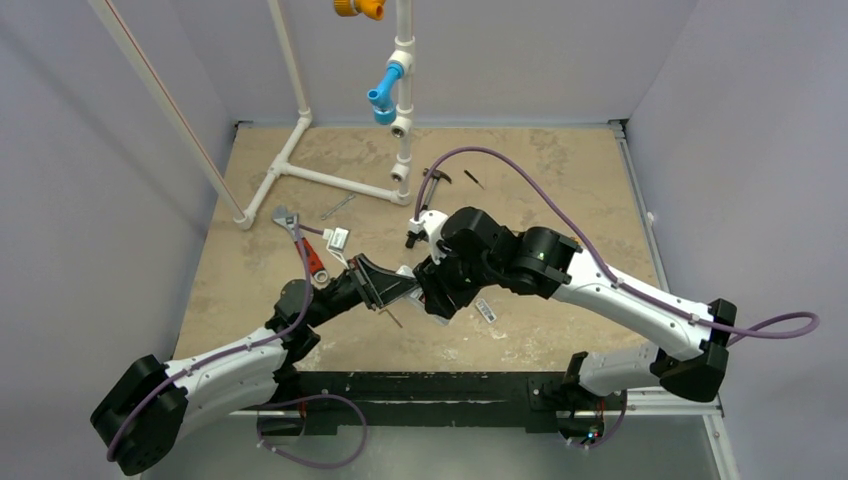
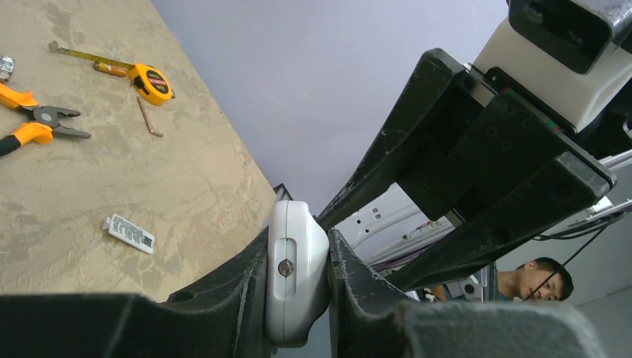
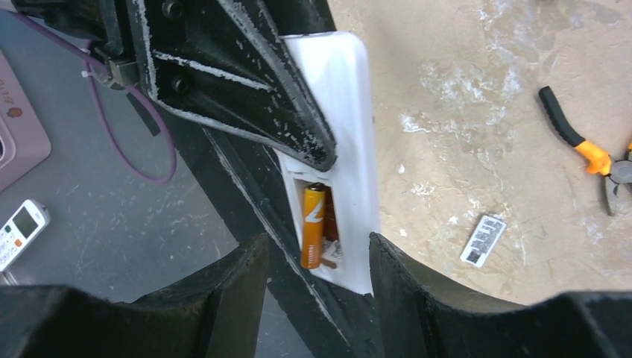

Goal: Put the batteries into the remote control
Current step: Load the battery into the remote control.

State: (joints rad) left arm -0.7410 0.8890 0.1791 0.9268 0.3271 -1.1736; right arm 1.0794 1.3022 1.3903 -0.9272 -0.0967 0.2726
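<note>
Remote control [image 3: 346, 97]: where is it?
— Up off the table [image 3: 477, 89]; clamped in the left gripper [image 2: 298, 240], whose fingers [image 2: 238, 298] press on either side of it; its plain white back faces the right wrist camera, recess open.

And the batteries [image 3: 313, 224]?
— In that recess of the remote control; one orange cell lies lengthwise in front; a second shows just behind it, partly hidden; whether either is fully seated I cannot tell.

The right gripper [image 3: 314, 257]?
— Just beside the recess end of the remote control; its fingers [image 3: 216, 298] stand parted to a middling gap, one on each side of that end, gripping nothing.

What lies around the remote control?
— To its lower right in the right wrist view, a small white printed piece [image 3: 483, 240] flat on the table; farther right, well apart, orange-handled pliers [image 3: 589, 156]; to its left, down on the grey floor [image 3: 112, 224], another white handset [image 3: 22, 227].
</note>
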